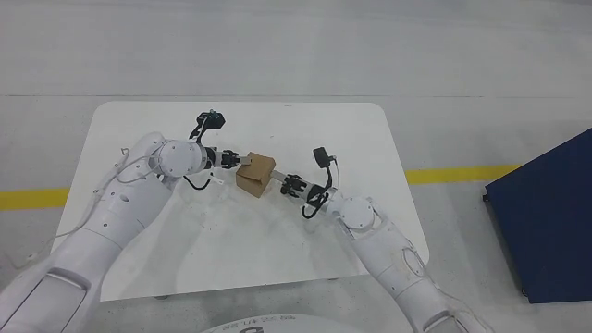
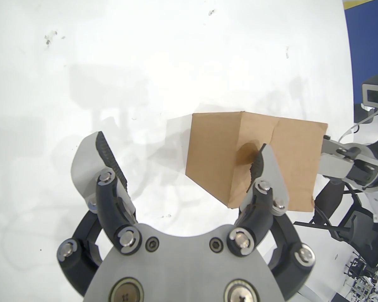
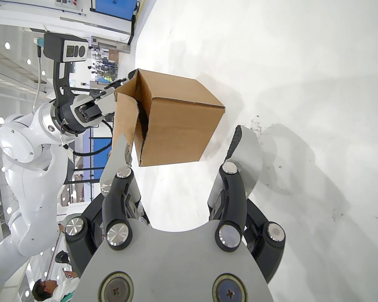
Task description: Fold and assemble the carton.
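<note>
Standing carton [image 1: 256, 174]: we log it near the middle of the table [image 1: 277, 250], well apart from every rim, between the two grippers.
Table edges: rounded corners; we note a wide stretch of white top between carton and each rim, widest toward the side rims.
Left gripper [image 2: 182, 141]: fingers apart, clamped on nothing; one ribbed pad [image 2: 258, 164] meets a carton face, the other stands off beside it over the table.
Right gripper [image 3: 181, 136]: fingers apart; the carton's near corner sits between them, one finger behind the loose flap [image 3: 124, 117], contact we cannot tell.
Carton material: brown cardboard, box-shaped, sharp folded edges, flap edge ragged.
Table surface: smooth white, marked with dark scuffs and specks.
Left wrist view: we see closed faces, a centre seam and a dark smudge by the pad.
Right wrist view: we see the open end, the flap swung outward, the dark hollow inside.
Floor beside table: blue panel [image 1: 546, 222], yellow line [image 1: 462, 173].
</note>
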Controlling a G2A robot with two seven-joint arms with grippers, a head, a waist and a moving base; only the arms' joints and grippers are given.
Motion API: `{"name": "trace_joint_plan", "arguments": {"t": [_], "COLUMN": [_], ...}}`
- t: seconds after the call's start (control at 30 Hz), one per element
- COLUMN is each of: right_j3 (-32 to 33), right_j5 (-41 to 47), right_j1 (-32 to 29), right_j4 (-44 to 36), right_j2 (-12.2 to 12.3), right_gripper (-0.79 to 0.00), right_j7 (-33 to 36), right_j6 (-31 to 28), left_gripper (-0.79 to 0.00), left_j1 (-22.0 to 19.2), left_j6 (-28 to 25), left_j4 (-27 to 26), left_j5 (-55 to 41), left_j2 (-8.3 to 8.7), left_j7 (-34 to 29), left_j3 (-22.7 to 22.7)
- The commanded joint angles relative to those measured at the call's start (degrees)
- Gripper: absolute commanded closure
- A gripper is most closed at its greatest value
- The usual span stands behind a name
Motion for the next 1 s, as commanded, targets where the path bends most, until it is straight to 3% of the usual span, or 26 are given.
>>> {"name": "trace_joint_plan", "arguments": {"t": [0.0,0.97], "right_j3": [-0.2,-2.3], "right_j5": [-0.2,-1.2], "right_j1": [0.2,2.1], "right_j4": [0.1,1.7], "right_j2": [0.0,-0.4], "right_gripper": [-0.551,-0.585], "right_j7": [0.1,0.0], "right_j6": [0.1,1.9], "left_gripper": [-0.760,-0.757], "left_j1": [0.1,-0.1], "left_j6": [0.0,-0.8], "left_j4": [0.0,0.6], "left_j5": [0.0,0.3], "left_j2": [-0.01,-0.24], "left_j7": [0.1,-0.3], "left_j3": [0.0,0.1]}}
